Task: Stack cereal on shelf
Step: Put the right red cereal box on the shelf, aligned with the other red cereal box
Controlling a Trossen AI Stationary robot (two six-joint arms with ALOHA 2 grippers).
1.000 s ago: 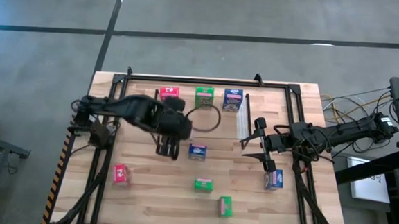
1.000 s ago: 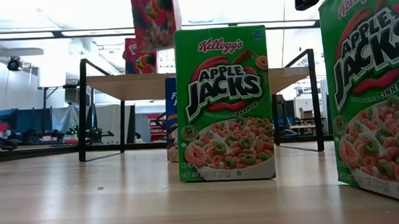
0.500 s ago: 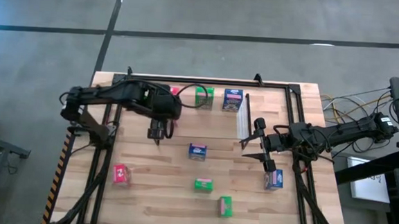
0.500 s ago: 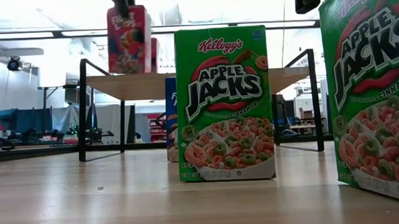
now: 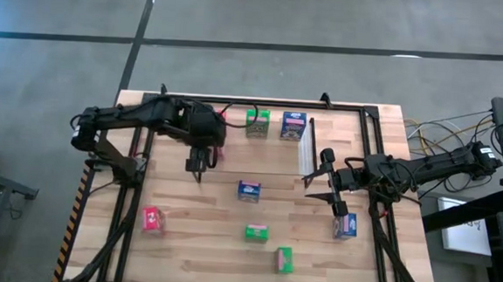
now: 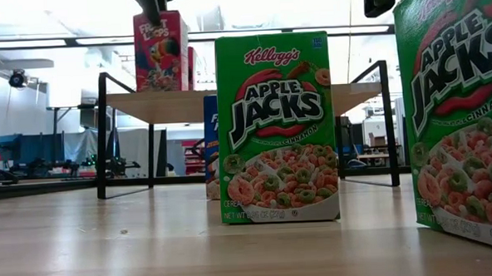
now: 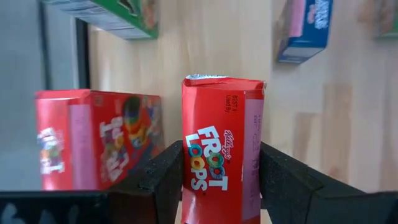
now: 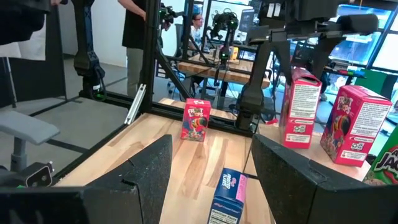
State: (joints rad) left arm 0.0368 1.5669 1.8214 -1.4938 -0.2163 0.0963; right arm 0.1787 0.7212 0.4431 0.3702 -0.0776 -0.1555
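Observation:
My left gripper (image 5: 199, 161) is shut on a red cereal box (image 6: 161, 52) over the shelf (image 6: 186, 105), beside a second red box (image 7: 93, 146) that stands on the shelf top. A green box (image 5: 256, 121) and a blue box (image 5: 293, 126) stand on the shelf too, near its white strip (image 5: 305, 149). My right gripper (image 5: 325, 175) is open and empty at the right, above a blue box (image 8: 227, 196) on the table. My left gripper pinches the red box near its upper end (image 6: 156, 15), one finger (image 7: 158, 177) on each of two opposite sides. The fingers come from above, pointing down. The box hangs upright with its lower end (image 6: 162, 88) at the shelf top; I cannot tell if it touches.
Loose boxes stand on the table: blue (image 5: 248, 190), green (image 5: 256, 233), green (image 5: 284, 260), red (image 5: 151, 219), blue (image 5: 345, 225). A black frame (image 5: 263, 101) runs round the table. People and other equipment show in the room beyond.
My left gripper has carried the red box from the table's middle toward the left and far side, over the shelf, and down toward the shelf top. The box, tilted before, now hangs upright beside the other red box.

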